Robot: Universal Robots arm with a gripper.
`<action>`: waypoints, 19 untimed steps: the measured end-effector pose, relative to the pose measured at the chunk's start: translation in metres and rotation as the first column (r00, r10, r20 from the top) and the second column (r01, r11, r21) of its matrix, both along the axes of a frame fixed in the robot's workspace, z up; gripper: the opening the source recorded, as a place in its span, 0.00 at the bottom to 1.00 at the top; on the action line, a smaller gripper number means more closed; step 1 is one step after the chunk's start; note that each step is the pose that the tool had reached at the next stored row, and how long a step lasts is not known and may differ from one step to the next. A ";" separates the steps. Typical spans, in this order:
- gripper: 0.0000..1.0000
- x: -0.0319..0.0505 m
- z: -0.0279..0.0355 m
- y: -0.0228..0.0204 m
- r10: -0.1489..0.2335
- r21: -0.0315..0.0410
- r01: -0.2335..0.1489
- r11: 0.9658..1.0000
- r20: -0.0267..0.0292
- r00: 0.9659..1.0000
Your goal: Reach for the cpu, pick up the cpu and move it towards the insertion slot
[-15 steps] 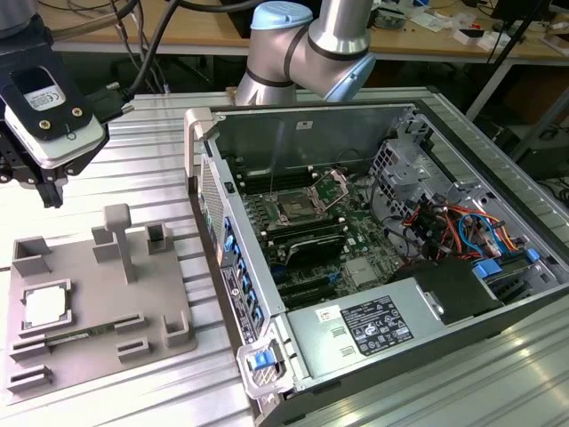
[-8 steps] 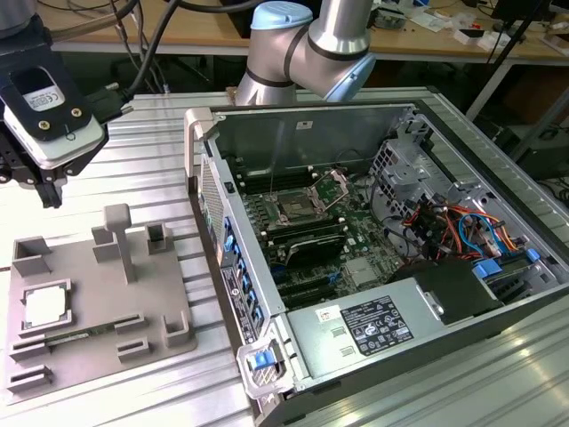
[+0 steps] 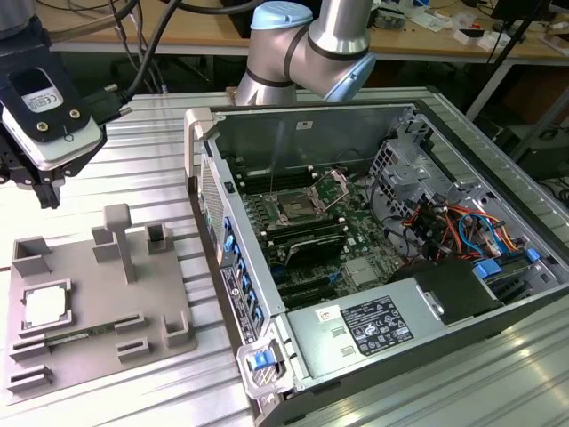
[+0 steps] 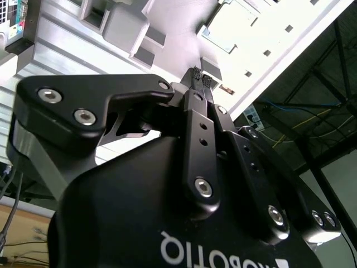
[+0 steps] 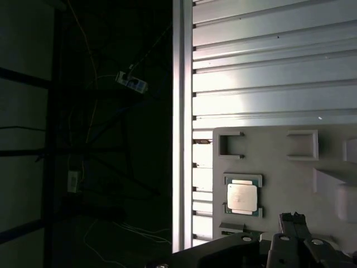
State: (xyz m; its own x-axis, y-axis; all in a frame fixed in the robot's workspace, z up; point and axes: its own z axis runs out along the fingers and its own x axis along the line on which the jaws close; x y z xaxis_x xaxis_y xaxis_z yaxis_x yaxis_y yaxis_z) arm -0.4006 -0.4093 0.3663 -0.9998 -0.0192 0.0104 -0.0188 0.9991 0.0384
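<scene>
A slatted metal table (image 3: 133,178) is carrying everything. On the exterior view's right, an open case (image 3: 404,120) is lying on its side and taking up most of the table. Inside it a green board (image 3: 342,240) is lying flat. The slot (image 3: 298,209) is sitting on the far part of this board, with a shiny frame and a dark centre, and nothing is lying in it. Red, blue and orange cables (image 3: 449,227) are bunching in the right part of the case, and a silver box (image 3: 356,329) is filling its near side.

On the exterior view's left, a grey plate (image 3: 98,294) with raised blocks is lying on the table, well apart from the slot. A square recess (image 3: 31,294) at its left side is holding the cpu (image 3: 44,307), which is lying flat with the silvery top up. In the first wrist view the cpu (image 5: 242,196) is sitting inside the same walled recess of the plate (image 5: 279,156).

The arm (image 3: 307,44) is rising behind the case and reaching to the far left. The gripper (image 3: 46,197) is hanging above the table, just beyond the far edge of the plate, not touching the cpu. In the second wrist view the gripper (image 4: 201,75) is showing its jaws pressed together, with nothing between them.
</scene>
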 end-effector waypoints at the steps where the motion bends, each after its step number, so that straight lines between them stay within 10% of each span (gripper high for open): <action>1: 0.11 -0.0005 0.0000 0.0000 0.000 0.000 0.000 1.000 0.000 1.000; 19: 0.11 -0.0042 -0.0004 0.0001 0.000 0.000 0.000 1.000 -0.005 1.000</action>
